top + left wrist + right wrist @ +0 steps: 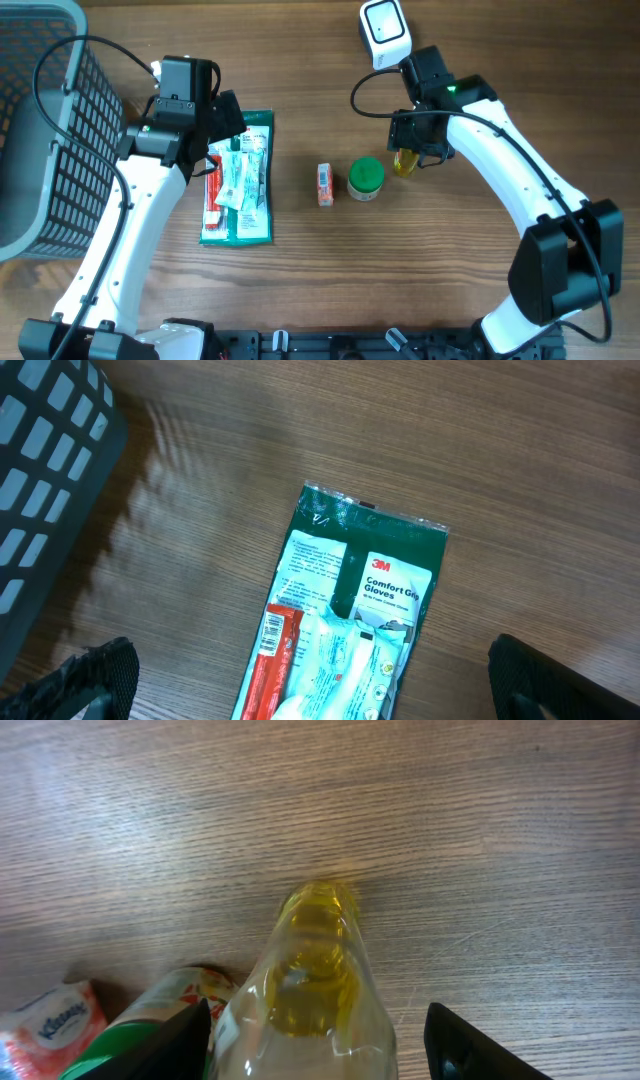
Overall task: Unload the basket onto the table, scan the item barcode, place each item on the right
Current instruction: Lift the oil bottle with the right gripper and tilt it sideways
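On the wooden worktop [300,290], the clear plastic bottle of yellow liquid [320,970] lies just right of a green-lidded jar [366,177], below the white handheld barcode scanner [384,28]. The right tool [318,1025] straddles the bottle with its jaws parted; a gap shows beside the right finger, so nothing is clamped. A small orange-and-white tissue packet [325,185] lies just left of the jar. The left tool [310,665] hangs spread wide and empty over a green flat pack of gloves [375,530] with tubes lying on it. A grey mesh basket [40,150] stands at the far left.
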`<state>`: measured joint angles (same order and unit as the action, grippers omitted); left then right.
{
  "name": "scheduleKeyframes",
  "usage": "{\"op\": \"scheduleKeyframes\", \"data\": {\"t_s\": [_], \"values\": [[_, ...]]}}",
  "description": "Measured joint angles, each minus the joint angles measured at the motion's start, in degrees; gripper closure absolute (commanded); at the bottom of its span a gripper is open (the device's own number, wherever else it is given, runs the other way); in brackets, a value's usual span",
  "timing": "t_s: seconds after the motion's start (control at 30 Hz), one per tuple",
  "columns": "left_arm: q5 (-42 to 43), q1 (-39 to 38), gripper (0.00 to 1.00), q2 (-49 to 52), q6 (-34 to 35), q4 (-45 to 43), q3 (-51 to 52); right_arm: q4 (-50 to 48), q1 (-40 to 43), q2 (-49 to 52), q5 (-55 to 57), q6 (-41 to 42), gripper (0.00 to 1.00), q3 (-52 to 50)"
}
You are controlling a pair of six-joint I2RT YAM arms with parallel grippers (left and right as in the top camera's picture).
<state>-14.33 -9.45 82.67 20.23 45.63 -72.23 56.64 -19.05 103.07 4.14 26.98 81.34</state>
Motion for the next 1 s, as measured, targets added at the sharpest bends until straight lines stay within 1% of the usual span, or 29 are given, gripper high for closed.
{"op": "scheduleKeyframes", "data": {"t_s": [0.1,0.17,0.2,0.23,0.3,0.37,0.4,0.5,0.57,0.63,0.7,0.77,0.8,0.83,0.93,1.0], "values": [[-0.02,0.00,0.00,0.00,0.00,0.00,0.00,-0.17,0.00,1.36,0.02,-0.02,0.41,0.00],[-0.02,0.00,0.00,0.00,0.00,0.00,0.00,-0.37,0.00,1.38,0.02,-0.02,0.45,0.00],[0.00,0.00,0.00,0.00,0.00,0.00,0.00,-0.37,0.02,1.38,0.02,0.00,0.51,0.00],[-0.02,0.00,0.00,0.00,0.00,0.00,0.00,-0.37,0.00,1.38,0.02,0.00,0.53,0.00],[0.00,0.00,0.00,0.00,0.00,0.00,0.00,-0.39,0.00,1.40,0.00,0.00,0.54,0.00],[-0.02,0.00,0.00,0.00,0.00,0.00,0.00,-0.35,0.02,1.40,-0.04,-0.02,0.69,0.00],[-0.02,0.00,0.00,0.00,0.00,0.00,0.00,-0.20,0.07,1.40,-0.35,-0.66,0.71,0.00],[-0.02,0.00,0.00,0.00,0.00,0.00,0.00,2.10,1.07,0.85,-2.78,-2.43,0.71,0.63],[-0.02,0.00,0.00,0.00,0.00,0.02,0.00,3.37,3.43,-1.90,-6.03,-4.61,0.70,0.79],[-0.02,0.00,0.00,0.00,0.00,0.02,0.00,5.07,7.37,-7.30,-11.30,-7.78,0.71,1.16],[-0.02,0.00,0.00,0.00,0.00,0.02,0.00,8.09,12.44,-13.14,-21.40,-13.73,0.74,1.70],[0.00,0.00,0.00,0.00,0.00,0.00,0.00,11.87,16.59,-17.20,-32.54,-20.68,0.75,2.05],[-0.02,0.00,0.00,0.00,0.00,0.00,0.00,15.30,18.27,-18.82,-40.70,-25.64,0.75,2.08],[0.00,0.00,0.00,0.00,0.00,0.00,0.00,18.62,19.19,-19.63,-47.19,-30.12,0.78,2.14],[0.00,0.00,0.00,0.00,0.00,-0.02,0.00,29.77,19.50,-19.82,-58.58,-42.34,0.78,2.29],[-0.02,0.00,0.01,0.00,0.00,-0.02,0.00,32.98,19.47,-19.89,-63.34,-48.50,0.78,2.32]]}}
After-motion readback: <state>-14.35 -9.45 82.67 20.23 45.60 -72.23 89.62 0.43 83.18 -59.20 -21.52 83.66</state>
